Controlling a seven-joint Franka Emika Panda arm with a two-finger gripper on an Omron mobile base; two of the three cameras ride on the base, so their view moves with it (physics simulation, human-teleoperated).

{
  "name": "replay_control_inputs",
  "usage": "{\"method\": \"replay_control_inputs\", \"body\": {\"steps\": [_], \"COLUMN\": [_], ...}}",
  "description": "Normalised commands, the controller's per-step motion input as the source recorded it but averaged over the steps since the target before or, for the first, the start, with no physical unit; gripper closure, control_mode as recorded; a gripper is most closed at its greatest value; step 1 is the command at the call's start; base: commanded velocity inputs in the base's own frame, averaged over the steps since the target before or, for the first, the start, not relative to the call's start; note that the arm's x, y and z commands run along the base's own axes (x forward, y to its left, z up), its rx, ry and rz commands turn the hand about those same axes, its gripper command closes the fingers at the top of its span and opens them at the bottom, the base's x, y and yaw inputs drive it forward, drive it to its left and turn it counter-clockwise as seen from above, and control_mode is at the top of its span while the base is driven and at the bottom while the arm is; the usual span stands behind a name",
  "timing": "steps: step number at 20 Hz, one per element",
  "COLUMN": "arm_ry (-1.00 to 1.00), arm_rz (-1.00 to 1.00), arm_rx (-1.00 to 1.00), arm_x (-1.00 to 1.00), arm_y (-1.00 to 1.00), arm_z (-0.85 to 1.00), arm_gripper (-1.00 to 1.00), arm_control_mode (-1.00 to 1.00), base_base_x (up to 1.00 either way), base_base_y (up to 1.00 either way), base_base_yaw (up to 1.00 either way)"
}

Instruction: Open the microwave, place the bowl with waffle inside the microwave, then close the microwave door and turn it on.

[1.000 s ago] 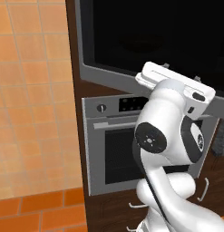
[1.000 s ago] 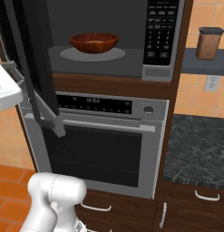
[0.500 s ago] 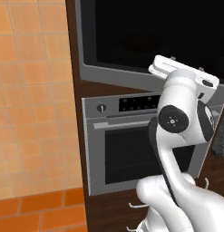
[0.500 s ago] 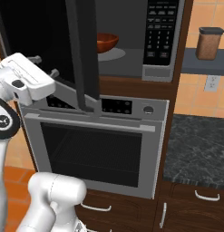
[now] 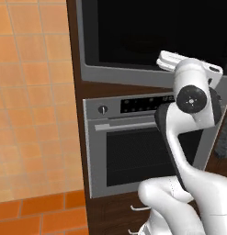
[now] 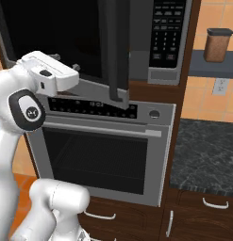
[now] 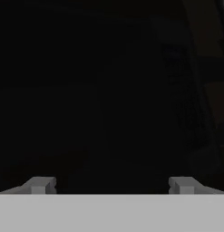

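While the door (image 6: 66, 44) of the microwave (image 6: 167, 42) stands partly swung out, its black glass fills the upper left of the right base view and its dark vertical handle (image 6: 115, 52) hangs to the left of the keypad (image 6: 167, 35). Just before the glass, the white hand has its jaws spread wide, the two fingertips (image 7: 41, 185) far apart against the dark pane and pinching nothing. Below sits a silver oven (image 6: 104, 150) with a round knob (image 5: 102, 109). A brown jar (image 6: 217, 44) stands on a shelf to the right.
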Motion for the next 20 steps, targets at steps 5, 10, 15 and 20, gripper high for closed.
{"method": "replay_control_inputs", "body": {"steps": [5, 10, 15, 20], "arm_ry": [0.21, 0.12, 0.00, 0.00], "arm_rz": [0.06, 0.10, 0.22, 0.22], "arm_rx": [0.00, 0.00, 0.00, 0.00], "arm_x": [0.34, 0.45, 0.40, 0.33], "arm_y": [-0.05, -0.15, -0.19, -0.09], "arm_z": [0.12, 0.04, 0.00, 0.00], "arm_gripper": [-1.00, -1.00, -1.00, -1.00], "arm_control_mode": [-1.00, -1.00, -1.00, -1.00], "base_base_x": [0.00, 0.00, 0.00, 0.00], "base_base_y": [0.00, 0.00, 0.00, 0.00], "base_base_yaw": [0.00, 0.00, 0.00, 0.00]}}
